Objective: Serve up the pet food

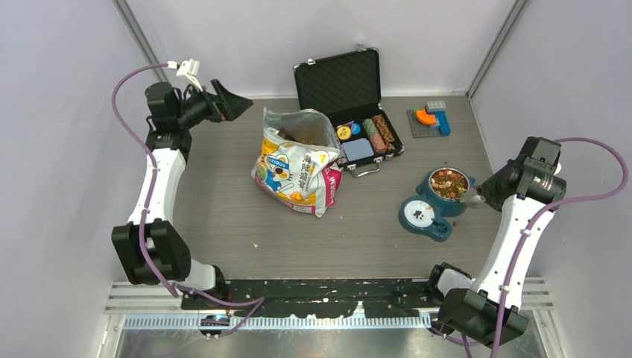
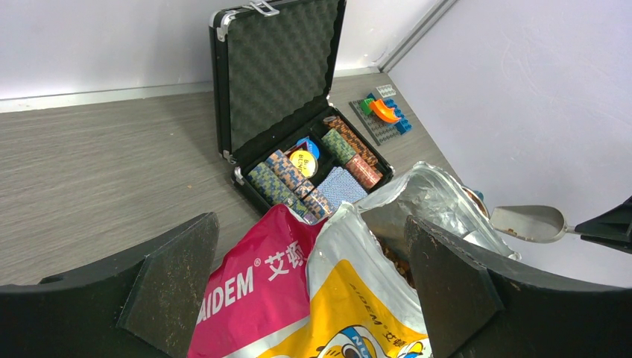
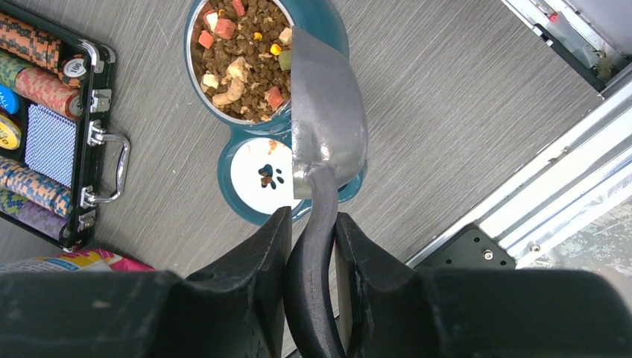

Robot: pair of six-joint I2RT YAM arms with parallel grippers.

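The pet food (image 3: pixel 242 60) fills the far bowl of a teal double dish (image 3: pixel 223 190), which also shows in the top view (image 1: pixel 436 220). More pet food (image 2: pixel 399 265) shows inside the open cartoon-cat bag (image 1: pixel 298 160). My right gripper (image 3: pixel 313 224) is shut on the black handle of a grey metal scoop (image 3: pixel 328 112). The scoop is turned back side up over the filled bowl's near rim. My left gripper (image 2: pixel 309 283) is open and empty, raised at the back left of the bag (image 2: pixel 335 291), apart from it; it also shows in the top view (image 1: pixel 232 101).
An open black case of poker chips (image 1: pixel 350 104) stands behind the bag. A small brick toy (image 1: pixel 430 119) lies at the back right. The dish's near compartment (image 3: pixel 261 175) is white with a paw print. Walls close in left, right and back.
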